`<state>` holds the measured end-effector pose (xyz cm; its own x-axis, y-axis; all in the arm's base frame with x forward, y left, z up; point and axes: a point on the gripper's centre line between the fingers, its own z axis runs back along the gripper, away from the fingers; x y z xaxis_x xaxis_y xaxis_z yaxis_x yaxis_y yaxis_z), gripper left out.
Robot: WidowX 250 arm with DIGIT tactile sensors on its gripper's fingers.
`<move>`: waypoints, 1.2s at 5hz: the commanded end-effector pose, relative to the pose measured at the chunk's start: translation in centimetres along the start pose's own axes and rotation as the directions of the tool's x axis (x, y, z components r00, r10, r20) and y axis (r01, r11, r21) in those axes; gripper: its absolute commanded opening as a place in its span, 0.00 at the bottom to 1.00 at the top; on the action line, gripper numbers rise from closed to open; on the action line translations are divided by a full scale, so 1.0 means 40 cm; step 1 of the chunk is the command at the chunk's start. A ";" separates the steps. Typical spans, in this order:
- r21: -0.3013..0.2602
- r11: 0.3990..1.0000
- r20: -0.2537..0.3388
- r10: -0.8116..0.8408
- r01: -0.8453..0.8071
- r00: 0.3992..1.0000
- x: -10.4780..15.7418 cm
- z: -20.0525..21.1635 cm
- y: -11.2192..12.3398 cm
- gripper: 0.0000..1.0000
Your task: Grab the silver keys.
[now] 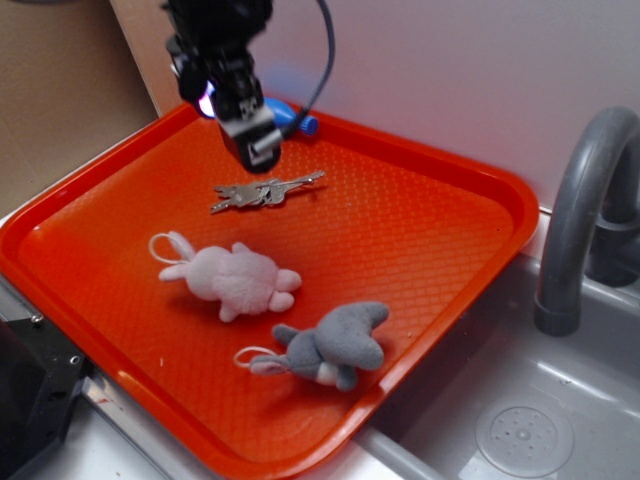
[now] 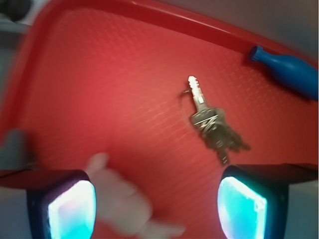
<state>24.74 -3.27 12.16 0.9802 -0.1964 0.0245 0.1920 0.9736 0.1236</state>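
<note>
The silver keys (image 1: 266, 192) are seen lying flat on the orange tray (image 1: 440, 230), in the far half of it, with one long blade pointed to the right in the exterior view. In the wrist view the same bunch (image 2: 212, 122) is found between the two lit fingertips (image 2: 242, 206), a little closer to the one at the right of the picture, with the long blade pointed up and away from the hand.

The hand (image 1: 258, 145) is held above the tray, just behind the keys as seen from the exterior camera, and no contact with them can be seen. Its fingers are spread apart (a wide stretch of bare tray is shown between them in the wrist view), and nothing is pinched.

A pink plush toy (image 1: 232, 277) is laid near the middle of the tray, in front of the keys and apart from them; it appears as a blurred pale shape (image 2: 119, 201) at the bottom of the wrist view. A grey plush toy (image 1: 335, 345) is placed nearer the front edge, just beside the pink one. A blue object (image 1: 292, 120) is lying at the far rim of the tray, partly hidden behind the hand; what it is cannot be told. To the right of the tray a grey sink (image 1: 560, 420) with a curved faucet (image 1: 580, 200) is seen.
</note>
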 end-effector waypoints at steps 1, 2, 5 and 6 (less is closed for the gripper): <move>0.077 0.996 0.021 0.041 -0.042 0.999 0.050 -0.062 0.092 1.00; 0.032 0.998 -0.047 -0.046 0.048 0.998 0.065 -0.124 0.055 1.00; 0.127 0.988 -0.039 -0.081 0.086 0.996 0.083 -0.198 -0.004 0.00; 0.117 0.989 -0.040 -0.080 0.085 0.996 0.090 -0.198 -0.007 0.00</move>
<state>28.12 -2.79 3.64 0.9648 -0.2563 -0.0593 0.2630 0.9354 0.2365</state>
